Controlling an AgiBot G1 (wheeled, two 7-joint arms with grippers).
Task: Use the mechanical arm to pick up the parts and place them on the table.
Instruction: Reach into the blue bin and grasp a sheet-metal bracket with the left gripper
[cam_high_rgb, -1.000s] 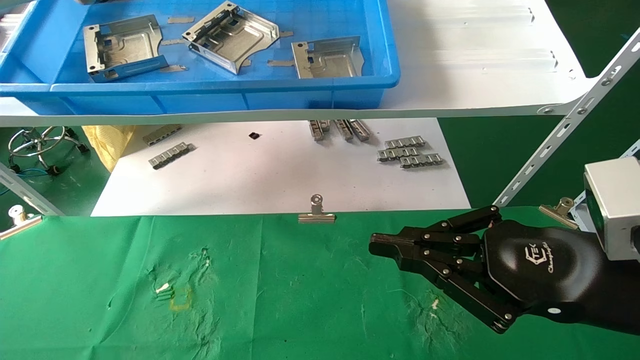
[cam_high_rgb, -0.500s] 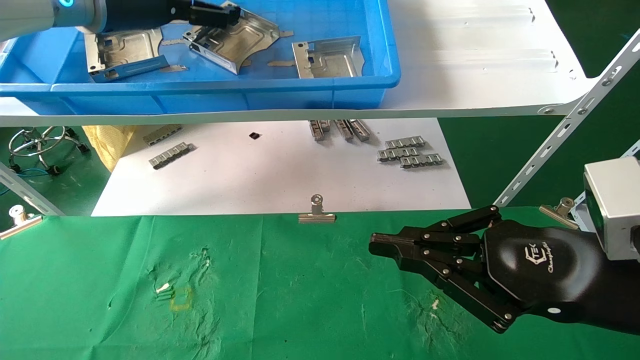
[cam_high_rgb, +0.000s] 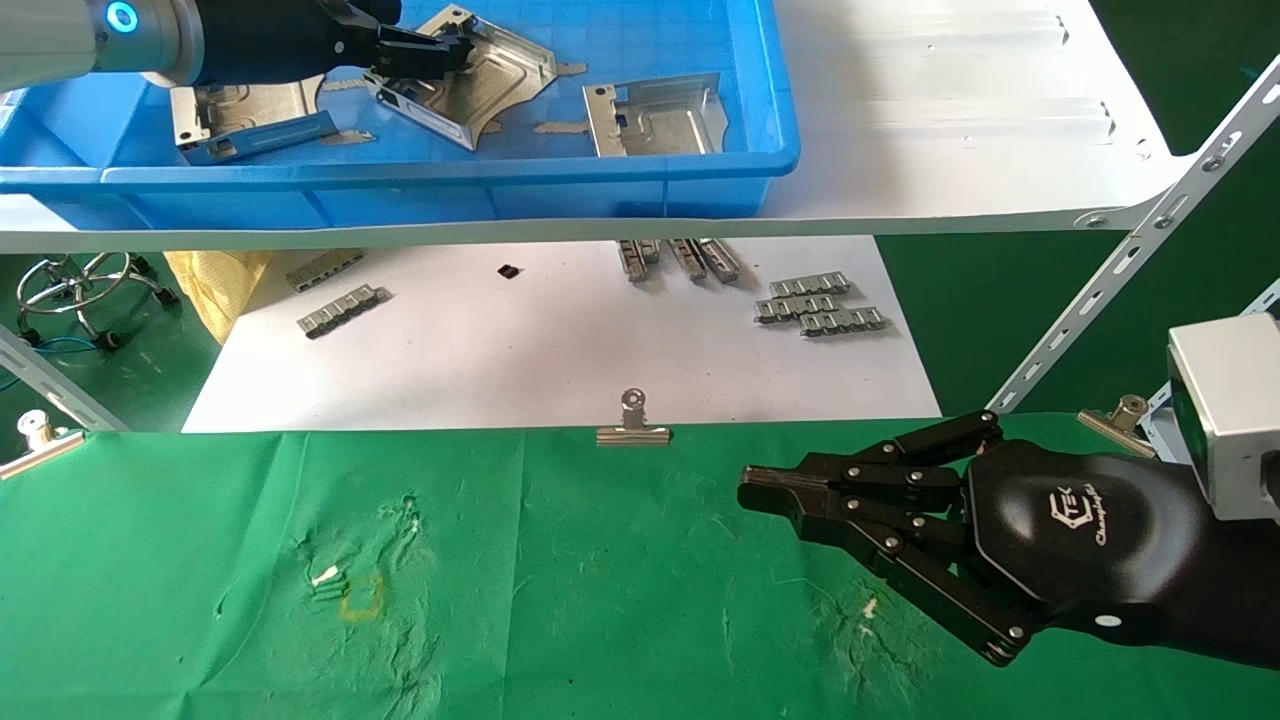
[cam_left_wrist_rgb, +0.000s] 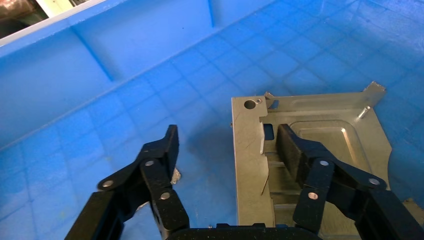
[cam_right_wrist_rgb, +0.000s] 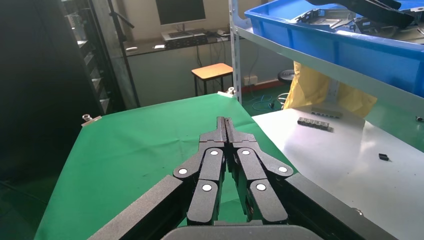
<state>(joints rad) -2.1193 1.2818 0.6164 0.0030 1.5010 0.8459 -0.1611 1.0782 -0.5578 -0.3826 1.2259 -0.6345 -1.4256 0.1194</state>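
Three shiny ribbed parts (cam_high_rgb: 655, 115) in blue bin (cam_high_rgb: 600, 170); left gripper (cam_left_wrist_rgb: 225, 145) spread astride one's bent wall; right gripper (cam_high_rgb: 760, 490) closed over wrinkled green table (cam_high_rgb: 550, 600).

1. Three brackets lie in the bin (cam_high_rgb: 600, 170) on the far shelf (cam_high_rgb: 950, 120): left bracket (cam_high_rgb: 245, 120), middle bracket (cam_high_rgb: 480, 85), right bracket (cam_high_rgb: 655, 115).
2. The left gripper (cam_high_rgb: 430, 55) is over the middle bracket.
3. The right gripper (cam_high_rgb: 760, 490) is over the near table (cam_high_rgb: 550, 600), at its right.
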